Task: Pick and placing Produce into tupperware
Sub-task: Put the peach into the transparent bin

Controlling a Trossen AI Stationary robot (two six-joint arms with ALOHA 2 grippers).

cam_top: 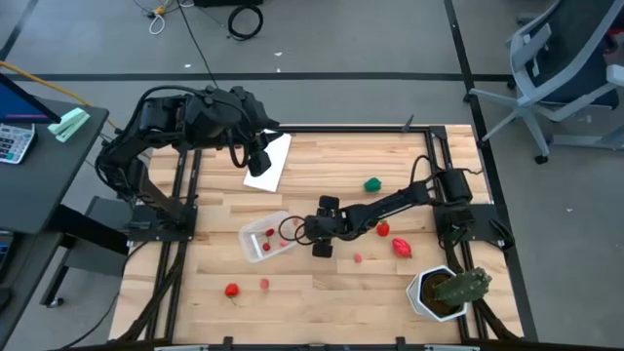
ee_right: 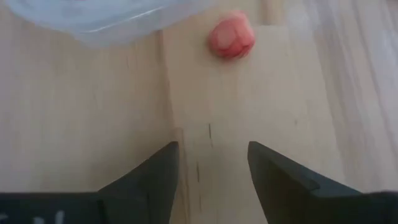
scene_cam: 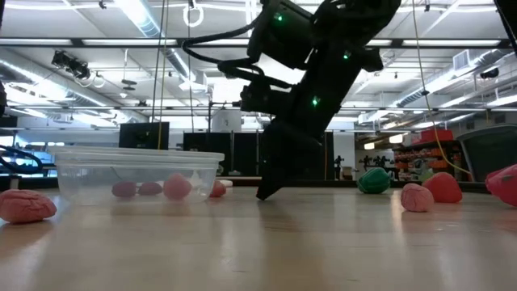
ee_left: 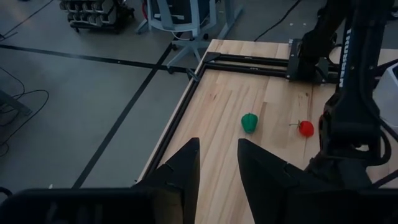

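Observation:
The clear tupperware (cam_top: 255, 232) stands left of the table's middle with a few pink and red pieces (scene_cam: 150, 188) on its floor. My right gripper (cam_top: 322, 250) is open and empty. It points down at the bare table just right of the box, fingertips near the wood (scene_cam: 265, 194). In the right wrist view (ee_right: 211, 168) a pink piece (ee_right: 231, 36) lies on the table ahead, beside the box's wall (ee_right: 106, 18). My left gripper (cam_top: 259, 164) is open and empty, held high over the white panel (cam_top: 273, 156) at the far left.
Loose produce lies on the table: a green piece (cam_top: 371, 183), two red ones (cam_top: 383, 229) (cam_top: 402, 248), a small pink one (cam_top: 358, 258), and a red (cam_top: 232, 290) and a pink (cam_top: 264, 284) one near the front. A cactus pot (cam_top: 434, 292) stands front right.

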